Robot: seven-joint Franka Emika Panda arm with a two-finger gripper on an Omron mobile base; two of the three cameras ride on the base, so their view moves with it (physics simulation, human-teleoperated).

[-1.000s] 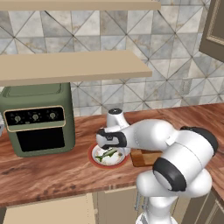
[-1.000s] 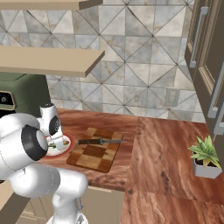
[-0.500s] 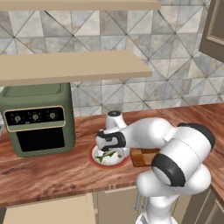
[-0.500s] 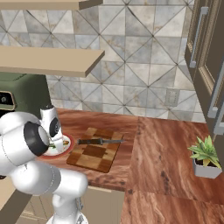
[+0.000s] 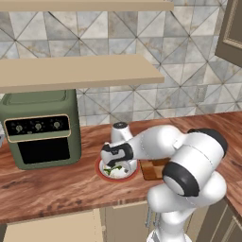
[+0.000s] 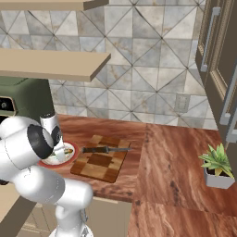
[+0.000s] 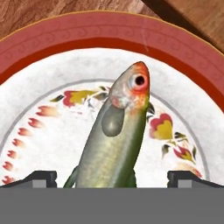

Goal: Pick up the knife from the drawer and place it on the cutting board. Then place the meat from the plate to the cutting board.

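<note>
The meat, a slender greenish fish (image 7: 116, 140) with an orange head, lies on the red-rimmed white plate (image 7: 109, 30). My gripper (image 7: 114, 179) is open and hangs low over the fish, one fingertip (image 7: 41, 178) on each side of its body. From the base views the gripper (image 5: 116, 164) points down into the plate (image 5: 101, 171). The knife (image 6: 104, 149) rests across the far end of the checkered cutting board (image 6: 99, 165), right of the plate (image 6: 69, 152). A light tan drawer (image 5: 52, 229) shows below the counter's front edge.
A green toaster oven (image 5: 40, 127) stands on the counter left of the plate. Wooden shelves (image 5: 80, 71) hang above it. A small potted plant (image 6: 217, 166) sits far right on the counter. Tall cabinet doors (image 6: 217, 55) line the right side.
The hand has sunk a little closer to the plate and the fish. The jaws stay open; the knife and the board have not moved.
</note>
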